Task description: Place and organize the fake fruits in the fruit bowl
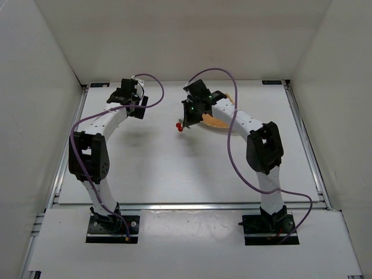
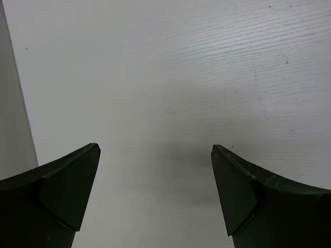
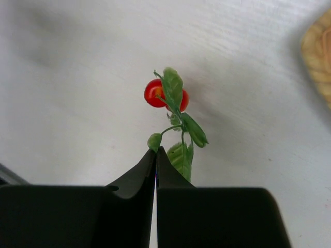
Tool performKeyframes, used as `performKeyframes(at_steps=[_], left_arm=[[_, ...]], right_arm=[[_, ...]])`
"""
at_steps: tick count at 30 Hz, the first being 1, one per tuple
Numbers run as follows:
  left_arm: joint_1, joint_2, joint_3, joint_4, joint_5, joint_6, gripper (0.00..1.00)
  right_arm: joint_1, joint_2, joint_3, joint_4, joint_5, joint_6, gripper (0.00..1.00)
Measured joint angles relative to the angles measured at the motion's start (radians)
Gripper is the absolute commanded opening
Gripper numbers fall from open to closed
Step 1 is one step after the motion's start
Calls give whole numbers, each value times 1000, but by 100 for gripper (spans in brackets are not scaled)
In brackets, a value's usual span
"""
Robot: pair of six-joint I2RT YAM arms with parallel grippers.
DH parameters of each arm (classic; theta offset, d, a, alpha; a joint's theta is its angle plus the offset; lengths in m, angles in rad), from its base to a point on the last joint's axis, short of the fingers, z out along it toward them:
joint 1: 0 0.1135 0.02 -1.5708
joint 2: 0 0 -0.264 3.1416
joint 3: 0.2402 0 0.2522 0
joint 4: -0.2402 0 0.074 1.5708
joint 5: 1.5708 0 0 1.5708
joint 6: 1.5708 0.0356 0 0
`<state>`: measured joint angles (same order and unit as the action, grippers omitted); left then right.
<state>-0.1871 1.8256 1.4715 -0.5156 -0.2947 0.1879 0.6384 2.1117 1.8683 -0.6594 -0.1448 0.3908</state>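
My right gripper (image 3: 156,151) is shut on the leafy stem of the fruit cluster (image 3: 166,94), whose red-orange balls and green leaves hang past the fingertips above the table. In the top view the cluster (image 1: 181,127) dangles just left of the woven tan fruit bowl (image 1: 214,122), which my right arm partly hides; the bowl's edge (image 3: 318,51) shows at the right wrist view's right side. My left gripper (image 2: 155,150) is open and empty over bare table at the back left (image 1: 132,100). The loose single fruit is not in view.
White walls enclose the table on three sides. Metal rails (image 1: 305,139) run along the table's edges. Purple cables (image 1: 235,139) loop over both arms.
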Motion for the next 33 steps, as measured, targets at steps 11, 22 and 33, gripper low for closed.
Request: performKeyframes(at_steps=[11, 22, 33], left_arm=[[0, 0, 0, 0, 0, -6, 100], [0, 0, 0, -8, 0, -6, 100], [0, 2, -1, -8, 1, -6, 100]], right_arm=[[-206, -31, 118, 18, 5, 104, 0], [-403, 16, 40, 30, 34, 134, 0], [-446, 19, -92, 34, 28, 156, 58]])
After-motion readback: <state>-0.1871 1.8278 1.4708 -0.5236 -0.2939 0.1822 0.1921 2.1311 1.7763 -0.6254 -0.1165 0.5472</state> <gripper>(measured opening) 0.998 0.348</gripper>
